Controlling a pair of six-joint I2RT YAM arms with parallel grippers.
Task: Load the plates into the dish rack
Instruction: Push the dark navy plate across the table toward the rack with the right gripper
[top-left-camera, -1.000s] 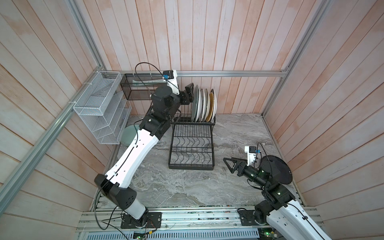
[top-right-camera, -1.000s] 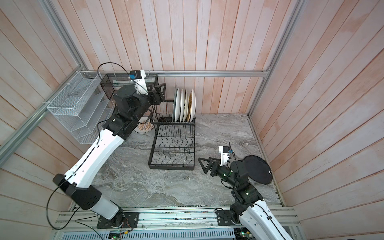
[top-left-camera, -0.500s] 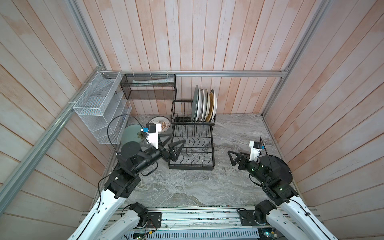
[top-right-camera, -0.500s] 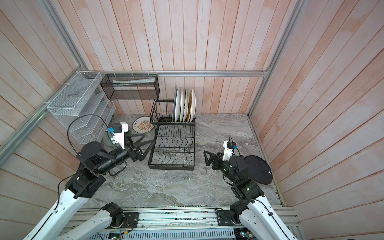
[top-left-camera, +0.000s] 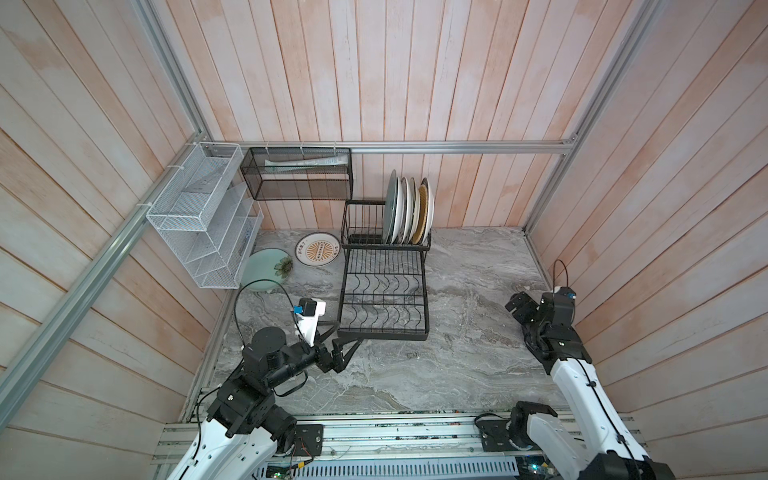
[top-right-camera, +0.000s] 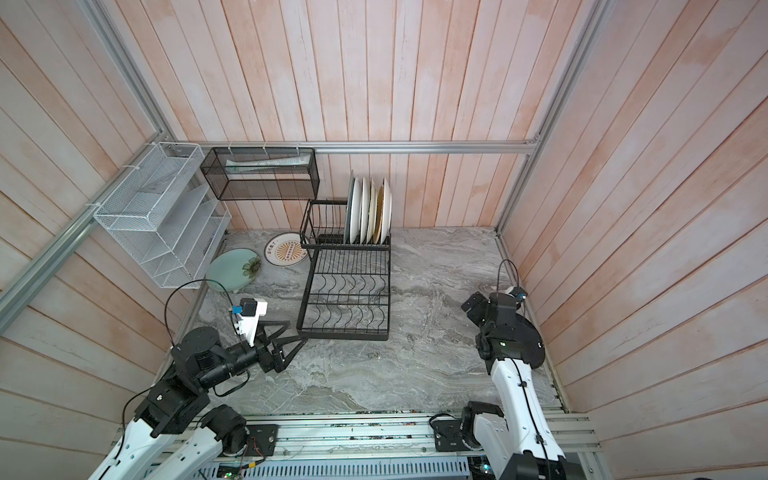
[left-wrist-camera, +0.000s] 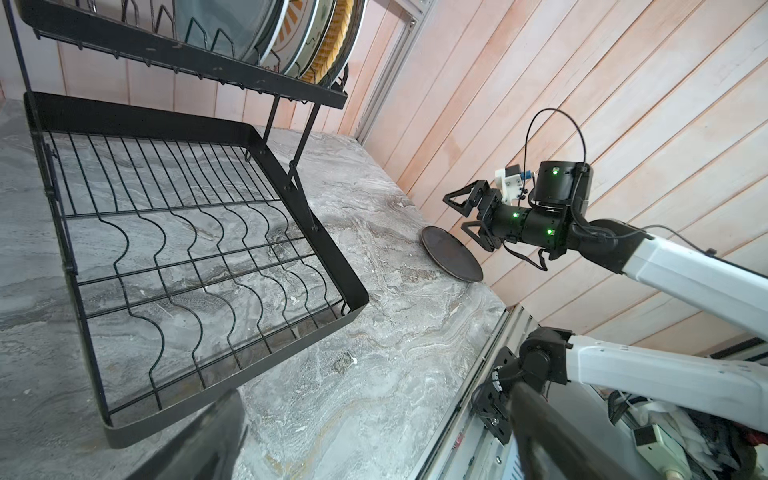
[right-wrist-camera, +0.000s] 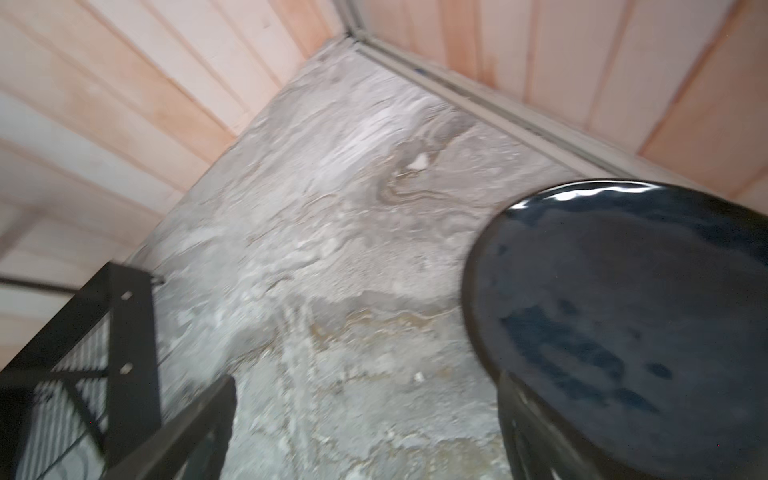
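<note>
While plates (top-left-camera: 409, 216) stand upright in the dish rack (top-left-camera: 384, 291) top tier, green plate (top-left-camera: 266, 270), sunburst plate (top-left-camera: 318, 248) and black plate (left-wrist-camera: 451, 255) lie on worktop (top-left-camera: 465, 353). Left tool (top-right-camera: 297, 331) released by rack's front corner; right tool (left-wrist-camera: 455, 212) released near black plate.

Mock kitchen inside a lab test cell, not a real home. Evidence: black wire two-tier dish rack (top-left-camera: 382, 334) with round dinner plates (top-left-camera: 409, 212) standing in its upper tier, on a grey marble-look slab (top-left-camera: 469, 291). Behind the rack and on both sides: pale pink wood-plank panels (top-left-camera: 374, 83) framed by bare aluminium profile rails (top-left-camera: 457, 146). White mesh stepped organizer (top-left-camera: 195, 220) and black mesh box basket (top-left-camera: 297, 183) hang off those rails, left of the rack. My arm bases (top-left-camera: 498, 432) bolt to a slotted aluminium track (top-left-camera: 395, 434) in front of it.
</note>
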